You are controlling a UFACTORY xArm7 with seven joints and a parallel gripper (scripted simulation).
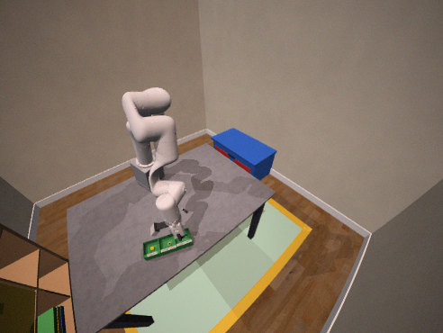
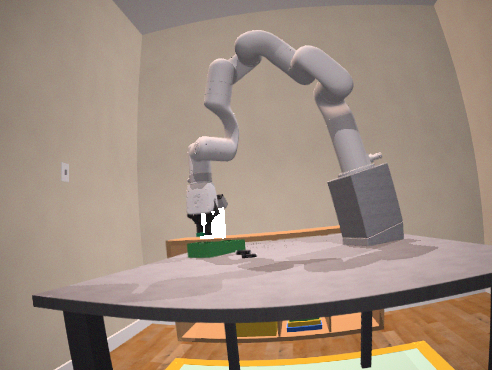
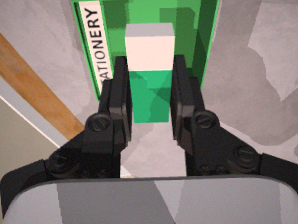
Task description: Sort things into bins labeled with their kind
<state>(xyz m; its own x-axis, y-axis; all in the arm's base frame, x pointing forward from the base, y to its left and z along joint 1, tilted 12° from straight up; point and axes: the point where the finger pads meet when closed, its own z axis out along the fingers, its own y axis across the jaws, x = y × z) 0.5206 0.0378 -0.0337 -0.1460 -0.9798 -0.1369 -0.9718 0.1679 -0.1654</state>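
The white and green block (image 3: 149,70) is pinched between the two black fingers, and it hangs directly above the compartment of the green bin (image 3: 208,36) whose label ends in "ATIONERY" (most likely "stationery"). I judge the step in hand to be the delivery of this block. What the next move calls for is small: spread the fingers and let the block fall, perhaps after coming a little lower so it does not bounce over the wall.

The wrist view alone shows the label and the alignment of the block inside the compartment walls. The exterior view shows what the wrist view cannot: the gripper (image 2: 211,224) is just above the bin's rim, not inside it, and a small dark thing (image 2: 246,254) lies on the tabletop (image 2: 300,280) beside the bin. The top view shows three compartments, two with small yellowish things inside.
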